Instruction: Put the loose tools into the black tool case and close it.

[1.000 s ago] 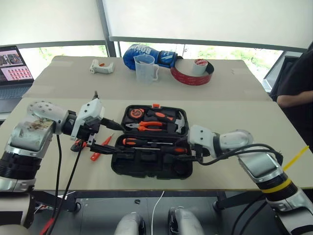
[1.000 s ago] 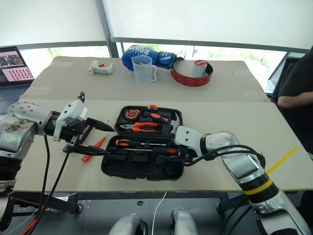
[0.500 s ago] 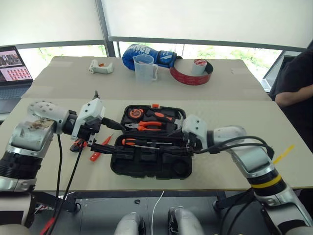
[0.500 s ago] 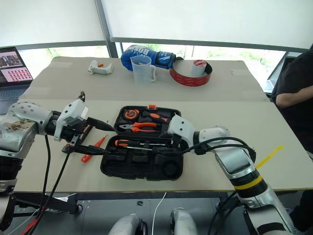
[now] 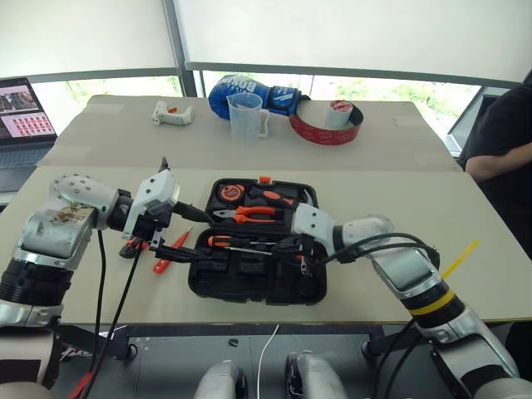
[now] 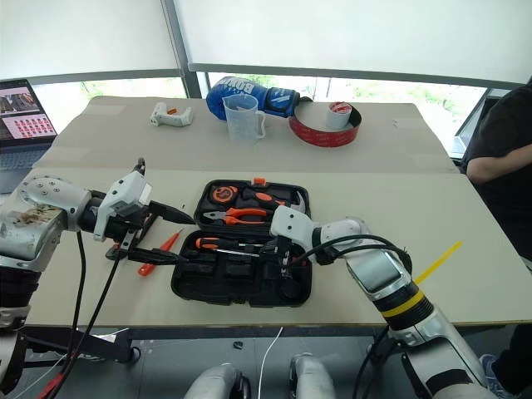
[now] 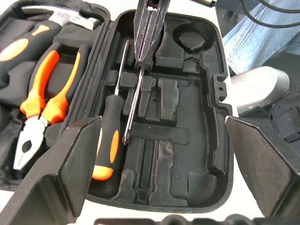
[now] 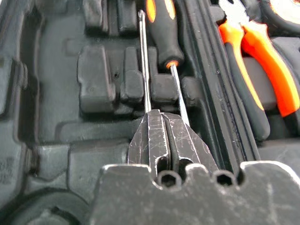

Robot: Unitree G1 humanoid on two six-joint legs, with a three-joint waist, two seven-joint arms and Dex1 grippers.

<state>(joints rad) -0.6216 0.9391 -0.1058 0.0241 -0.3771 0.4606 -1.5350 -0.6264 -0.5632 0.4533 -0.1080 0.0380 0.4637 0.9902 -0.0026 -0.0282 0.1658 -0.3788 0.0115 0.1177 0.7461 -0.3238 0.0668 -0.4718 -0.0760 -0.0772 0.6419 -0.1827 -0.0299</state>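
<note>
The black tool case lies open in the middle of the table. Pliers, a hammer and a tape measure sit in its far half. In the near half lies an orange-and-black screwdriver, with a second screwdriver's thin shaft beside it. My right gripper is inside the near half, shut with nothing between its fingertips, over that second screwdriver; its handle is hidden under the gripper. At the case's left edge my left gripper stands open with nothing between its fingers. A slim orange screwdriver lies on the table left of the case, with another orange-black tool partly hidden under my left hand.
At the back of the table stand a blue boxing glove, a clear measuring jug, a large red tape roll and a white object. A laptop sits at the far left. A person's arm shows at the right edge.
My right gripper has slid left across the case's near half and gone from open to shut over the second screwdriver. The left gripper has stayed still and open.
</note>
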